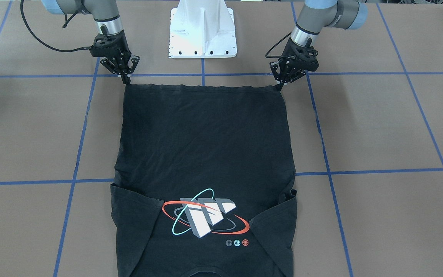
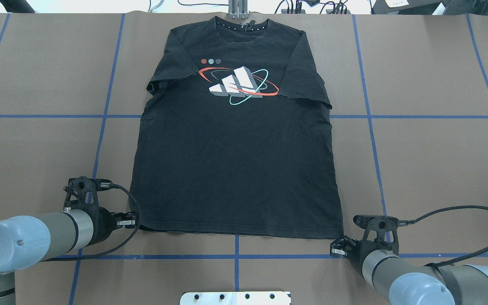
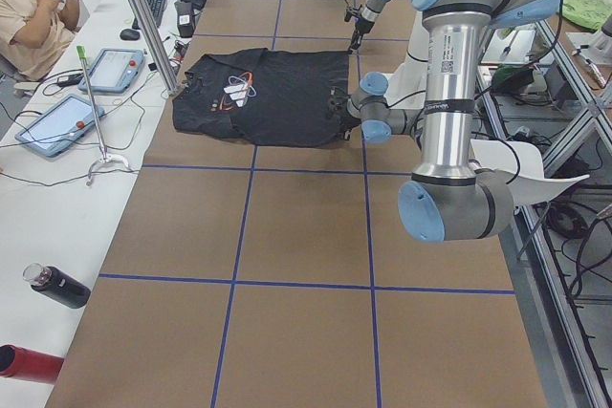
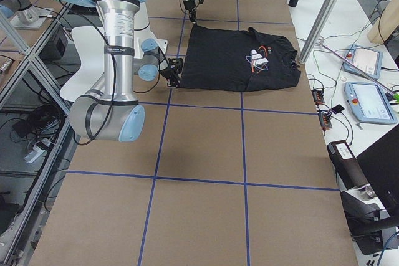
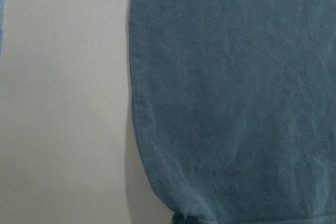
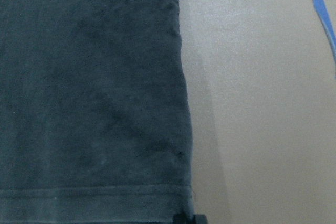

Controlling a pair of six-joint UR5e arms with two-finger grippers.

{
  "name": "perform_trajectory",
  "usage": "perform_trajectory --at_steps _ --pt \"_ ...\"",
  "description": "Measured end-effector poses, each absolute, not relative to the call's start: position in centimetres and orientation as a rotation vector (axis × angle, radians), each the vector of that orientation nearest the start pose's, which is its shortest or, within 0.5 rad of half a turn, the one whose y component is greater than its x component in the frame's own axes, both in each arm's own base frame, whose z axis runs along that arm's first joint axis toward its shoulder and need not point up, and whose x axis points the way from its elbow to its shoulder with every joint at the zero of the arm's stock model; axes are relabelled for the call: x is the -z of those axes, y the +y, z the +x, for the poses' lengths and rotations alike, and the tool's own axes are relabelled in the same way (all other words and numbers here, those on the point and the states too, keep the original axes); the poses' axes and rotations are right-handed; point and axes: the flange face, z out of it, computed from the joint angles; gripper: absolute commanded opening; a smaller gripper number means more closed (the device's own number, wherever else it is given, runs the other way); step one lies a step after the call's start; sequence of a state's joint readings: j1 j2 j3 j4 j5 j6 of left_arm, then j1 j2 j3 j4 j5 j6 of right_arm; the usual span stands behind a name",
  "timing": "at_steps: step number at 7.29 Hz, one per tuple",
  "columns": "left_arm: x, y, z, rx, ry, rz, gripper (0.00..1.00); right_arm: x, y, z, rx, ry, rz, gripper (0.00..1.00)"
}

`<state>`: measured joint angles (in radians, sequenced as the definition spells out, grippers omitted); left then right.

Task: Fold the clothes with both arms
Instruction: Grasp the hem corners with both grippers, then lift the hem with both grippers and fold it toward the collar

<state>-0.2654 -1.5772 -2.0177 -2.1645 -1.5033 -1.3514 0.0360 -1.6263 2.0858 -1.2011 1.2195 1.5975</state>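
black T-shirt (image 2: 235,169), red-cyan-white logo (image 2: 237,82), brown table (image 2: 430,169), blue grid lines (image 2: 36,115)

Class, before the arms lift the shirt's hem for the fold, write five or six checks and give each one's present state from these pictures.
1. The left gripper is at its corner of the T-shirt: ok.
2. The right gripper is at the other corner: ok.
3. How much cloth each pinch holds: cannot tell, the closed fingertips hide it.
4. The hem runs straight between the grippers: ok.
5. Body flat, logo facing up: ok.
6. Sleeves flat: not ok, the sleeve on the robot's left curls at its edge.
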Motion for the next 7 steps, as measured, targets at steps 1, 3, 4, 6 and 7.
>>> perform_trajectory --at_steps 1,3,4,6,7 --pt "-37.6 -26.4 43.6 0.077 1.007 0.311 0.00 -39.9 -18.6 -45.6 -0.208 -0.825 0.337 0.00" --pt "-35.4 -25.9 42.1 0.067 1.048 0.313 0.00 -37.8 -19.4 -43.7 -0.231 -0.866 0.339 0.00" --pt "-33.1 -25.2 40.1 0.053 1.084 0.300 0.00 -36.6 -19.4 -41.6 -0.231 -0.888 0.324 0.00" --pt "-27.8 -22.7 34.6 0.001 1.140 0.234 0.00 -34.2 -17.9 -35.0 -0.185 -0.924 0.224 0.00" --pt "-25.5 -21.4 32.4 -0.034 1.155 0.188 0.00 -32.3 -16.8 -32.4 -0.146 -0.956 0.158 0.00"
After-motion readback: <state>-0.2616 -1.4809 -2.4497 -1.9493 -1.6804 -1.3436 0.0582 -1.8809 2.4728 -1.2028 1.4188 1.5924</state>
